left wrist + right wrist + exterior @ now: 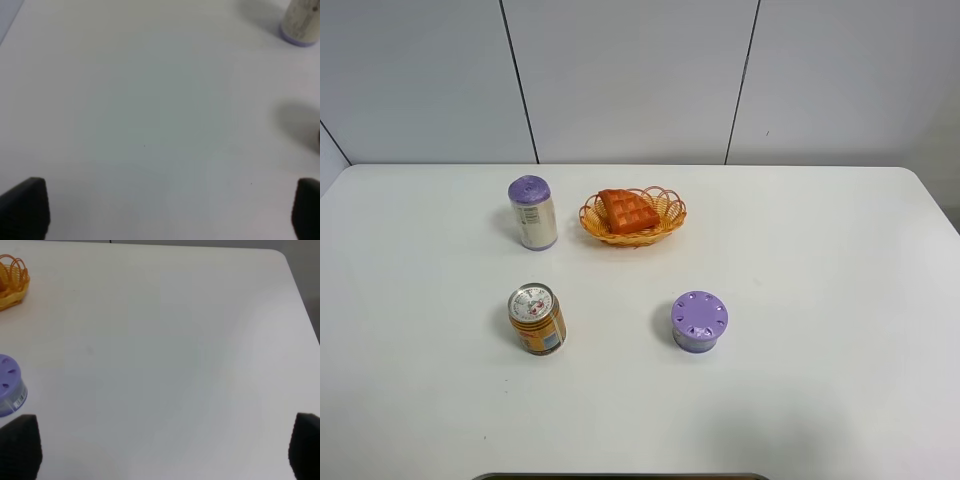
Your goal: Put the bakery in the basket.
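Note:
The bakery [627, 210], an orange-brown waffle slab with square dimples, lies inside the orange-yellow wicker basket [663, 226] at the back middle of the white table. The basket's rim also shows in the right wrist view [11, 281]. Neither arm shows in the exterior high view. My left gripper [170, 210] is open and empty over bare table, its fingertips [27, 205] wide apart. My right gripper [165, 447] is open and empty too, its fingertips [20, 445] wide apart, well away from the basket.
A tall purple-lidded can [532, 212] stands left of the basket; its base shows in the left wrist view [300, 22]. An orange drink can [537, 319] stands front left. A purple round tin [699, 321] stands front middle, also in the right wrist view [9, 390].

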`<state>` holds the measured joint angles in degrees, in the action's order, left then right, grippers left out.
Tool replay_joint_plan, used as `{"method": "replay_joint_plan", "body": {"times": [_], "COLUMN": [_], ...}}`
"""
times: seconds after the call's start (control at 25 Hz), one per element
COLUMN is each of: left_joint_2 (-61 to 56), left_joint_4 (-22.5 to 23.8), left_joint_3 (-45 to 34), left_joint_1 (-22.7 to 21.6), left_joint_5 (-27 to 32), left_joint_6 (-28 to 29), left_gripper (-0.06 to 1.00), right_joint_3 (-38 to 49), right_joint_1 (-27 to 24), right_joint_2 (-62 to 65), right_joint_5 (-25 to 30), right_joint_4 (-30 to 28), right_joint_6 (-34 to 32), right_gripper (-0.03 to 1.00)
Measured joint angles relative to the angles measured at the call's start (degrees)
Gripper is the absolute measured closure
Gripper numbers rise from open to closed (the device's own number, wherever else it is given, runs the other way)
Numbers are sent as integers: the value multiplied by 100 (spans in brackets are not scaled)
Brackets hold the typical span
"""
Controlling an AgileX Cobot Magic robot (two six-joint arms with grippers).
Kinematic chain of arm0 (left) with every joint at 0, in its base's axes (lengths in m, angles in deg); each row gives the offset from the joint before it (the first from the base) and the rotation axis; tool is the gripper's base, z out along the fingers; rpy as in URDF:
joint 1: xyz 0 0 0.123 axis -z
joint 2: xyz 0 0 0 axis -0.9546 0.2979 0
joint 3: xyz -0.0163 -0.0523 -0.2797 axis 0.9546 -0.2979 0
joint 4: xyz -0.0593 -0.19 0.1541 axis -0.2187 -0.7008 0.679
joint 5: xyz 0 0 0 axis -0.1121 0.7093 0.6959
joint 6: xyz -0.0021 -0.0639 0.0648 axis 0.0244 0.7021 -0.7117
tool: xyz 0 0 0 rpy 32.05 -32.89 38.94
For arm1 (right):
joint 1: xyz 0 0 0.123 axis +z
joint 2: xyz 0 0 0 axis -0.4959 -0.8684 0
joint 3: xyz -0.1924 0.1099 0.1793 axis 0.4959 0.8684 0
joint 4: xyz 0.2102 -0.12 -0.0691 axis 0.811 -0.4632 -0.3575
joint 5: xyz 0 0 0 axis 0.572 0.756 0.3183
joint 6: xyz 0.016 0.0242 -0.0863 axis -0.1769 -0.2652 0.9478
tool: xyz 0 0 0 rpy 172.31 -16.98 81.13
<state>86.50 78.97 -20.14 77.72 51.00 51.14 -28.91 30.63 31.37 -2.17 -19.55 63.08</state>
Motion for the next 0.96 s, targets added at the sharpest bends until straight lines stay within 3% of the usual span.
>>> {"method": "replay_joint_plan", "body": {"times": [0.24, 0.96], "left_joint_2": [0, 0], "left_joint_4": [5, 5], "left_joint_3": [0, 0], "left_joint_1": [0, 0], "left_joint_5": [0, 0], "left_joint_6": [0, 0], "left_gripper": [-4, -4], "right_joint_3": [196, 196], "right_joint_1": [0, 0], "right_joint_2": [0, 0], "right_joint_5": [-365, -376], "right_joint_4": [0, 0], "right_joint_6": [0, 0], "right_gripper": [-3, -3]}}
